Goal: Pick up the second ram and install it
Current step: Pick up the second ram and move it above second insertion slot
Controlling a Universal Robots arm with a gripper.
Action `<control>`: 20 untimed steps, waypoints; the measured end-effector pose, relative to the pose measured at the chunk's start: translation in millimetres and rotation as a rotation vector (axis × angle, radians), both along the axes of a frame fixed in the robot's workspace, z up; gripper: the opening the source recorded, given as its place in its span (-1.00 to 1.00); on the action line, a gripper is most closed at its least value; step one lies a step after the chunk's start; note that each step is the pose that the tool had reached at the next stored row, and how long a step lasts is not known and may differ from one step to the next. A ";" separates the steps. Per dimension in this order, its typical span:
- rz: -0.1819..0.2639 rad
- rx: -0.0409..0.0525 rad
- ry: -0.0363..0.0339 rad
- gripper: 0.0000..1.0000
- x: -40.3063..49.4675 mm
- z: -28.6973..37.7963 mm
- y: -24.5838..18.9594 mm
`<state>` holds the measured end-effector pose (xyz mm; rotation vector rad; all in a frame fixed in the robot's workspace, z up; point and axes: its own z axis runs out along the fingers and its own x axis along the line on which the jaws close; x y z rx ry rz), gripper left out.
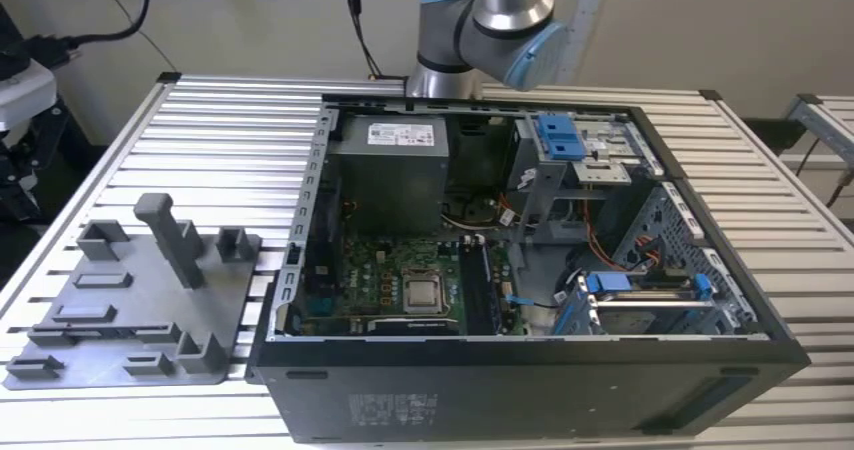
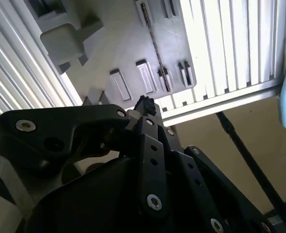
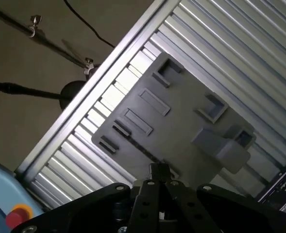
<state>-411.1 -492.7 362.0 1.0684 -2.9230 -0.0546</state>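
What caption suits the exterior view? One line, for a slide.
Open computer case on a slatted table, grey tray at the exterior view's left, robot arm behind the case.

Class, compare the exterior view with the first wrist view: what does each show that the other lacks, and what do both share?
Exterior view: the open case, its motherboard and CPU. First wrist view: the gripper, a red button and the floor. Shared: the grey tray on the slatted table.
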 end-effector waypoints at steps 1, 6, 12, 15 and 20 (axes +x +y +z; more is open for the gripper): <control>0.011 0.0001 0.0000 -0.79 0.0 0.0 0.0; 0.068 0.0000 0.0000 -0.79 -0.2 0.0 0.2; 0.152 0.0001 -0.0001 -0.79 -0.2 -0.1 1.3; 0.199 0.0001 -0.0001 -0.79 -0.2 -0.1 2.0; 0.283 0.0000 -0.0001 -0.79 -0.2 -0.1 2.7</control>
